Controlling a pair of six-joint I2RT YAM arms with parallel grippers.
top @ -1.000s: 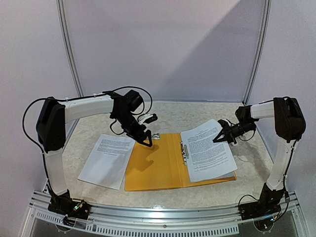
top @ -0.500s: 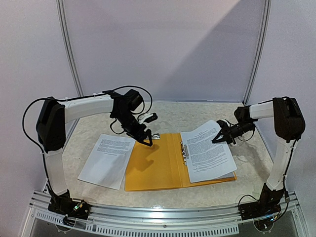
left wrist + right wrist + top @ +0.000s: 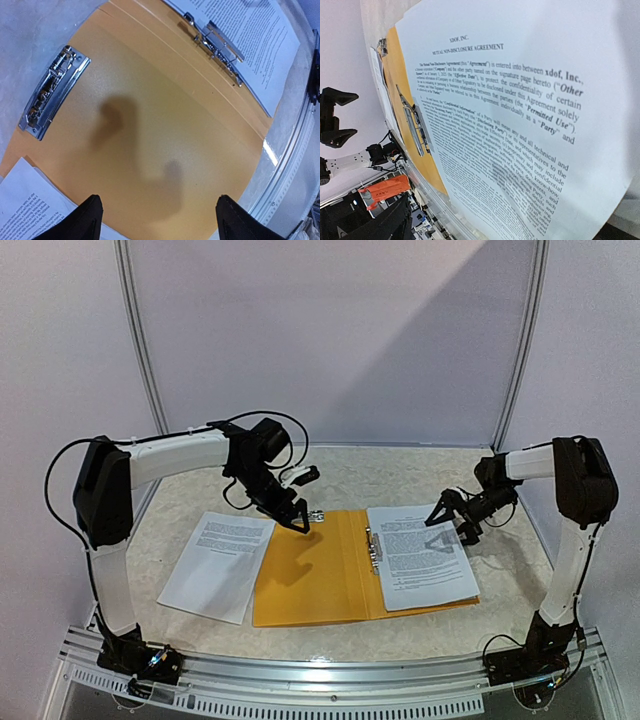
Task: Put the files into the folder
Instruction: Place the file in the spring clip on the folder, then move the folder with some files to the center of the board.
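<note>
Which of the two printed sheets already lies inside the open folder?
The sheet on the right, lying on the folder's right half beside the metal clip. The other sheet lies on the table, left of the folder.

Bright even light, soft shadows, wrist-view distortion

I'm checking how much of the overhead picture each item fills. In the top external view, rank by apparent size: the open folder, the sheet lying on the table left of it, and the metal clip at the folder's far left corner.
Largest to smallest:
1. Folder, lying open.
2. Sheet on the table, clearly smaller.
3. Metal clip, tiny and partly hidden by the left pincer.
</note>
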